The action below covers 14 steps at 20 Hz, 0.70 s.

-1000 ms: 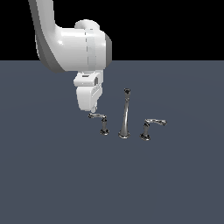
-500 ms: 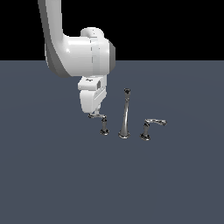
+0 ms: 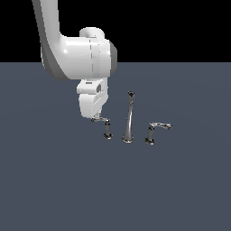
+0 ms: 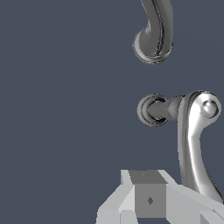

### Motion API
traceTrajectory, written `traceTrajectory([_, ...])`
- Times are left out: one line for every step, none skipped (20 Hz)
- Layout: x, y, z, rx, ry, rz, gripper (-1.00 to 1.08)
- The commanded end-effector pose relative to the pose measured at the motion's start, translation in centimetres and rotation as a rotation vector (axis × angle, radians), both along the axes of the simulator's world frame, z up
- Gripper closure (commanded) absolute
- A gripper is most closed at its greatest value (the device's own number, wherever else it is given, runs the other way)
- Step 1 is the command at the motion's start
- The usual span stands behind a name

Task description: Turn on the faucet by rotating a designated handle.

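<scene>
The chrome faucet stands mid-floor: a tall spout [image 3: 128, 118] with a dark tip, the handle [image 3: 107, 128] with a straight post on the exterior view's left, and a twin lever [image 3: 153, 132] with a straight post on the right. My gripper [image 3: 95, 117] hangs straight down at the outer end of the handle's thin arm and appears to touch it. Its fingers look pressed together with nothing between them. In the wrist view the handle [image 4: 191, 135] runs from its round base down past the grey fingertips [image 4: 149, 192], and the spout's base [image 4: 153, 37] lies beyond.
The floor [image 3: 54, 180] is a flat dark grey surface with nothing else on it. My white arm [image 3: 76, 56] rises above the handle on the exterior view's left side.
My arm has come down a little, carrying the hand closer over the handle's arm end. The handle has not visibly turned.
</scene>
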State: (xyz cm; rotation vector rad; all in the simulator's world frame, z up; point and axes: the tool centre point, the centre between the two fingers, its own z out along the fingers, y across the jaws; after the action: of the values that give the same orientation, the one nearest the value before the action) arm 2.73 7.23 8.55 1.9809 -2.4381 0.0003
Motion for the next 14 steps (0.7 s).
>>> traceTrajectory([-0.8,0.6,0.0,0.0,0.0,0.001,1.08])
traceTrajectory([-1.1,0.8,0.0,0.0,0.0,0.001,1.08])
traceTrajectory([-1.4,1.1,0.0,0.0,0.0,0.001,1.08])
traceTrajectory([-1.8,1.3,0.0,0.0,0.0,0.001,1.08])
traceTrajectory([-2.1,1.6,0.0,0.0,0.0,0.001,1.08])
traceTrajectory([-2.4,1.8,0.0,0.0,0.0,0.001,1.08])
traceTrajectory([-2.4,1.8,0.0,0.0,0.0,0.001,1.08])
traceTrajectory([-1.6,1.4,0.0,0.002,-0.009,-0.004,1.08])
traceTrajectory([-2.0,1.4,0.0,0.002,-0.009,-0.004,1.08])
traceTrajectory([-2.3,1.4,0.0,0.002,-0.008,-0.003,1.08])
traceTrajectory([-2.7,1.4,0.0,0.002,-0.008,-0.003,1.08])
traceTrajectory([-3.0,1.4,0.0,0.002,-0.007,-0.003,1.08])
traceTrajectory([-3.3,1.4,0.0,0.002,-0.007,-0.003,1.08])
traceTrajectory([-3.7,1.4,0.0,0.002,-0.006,-0.002,1.08])
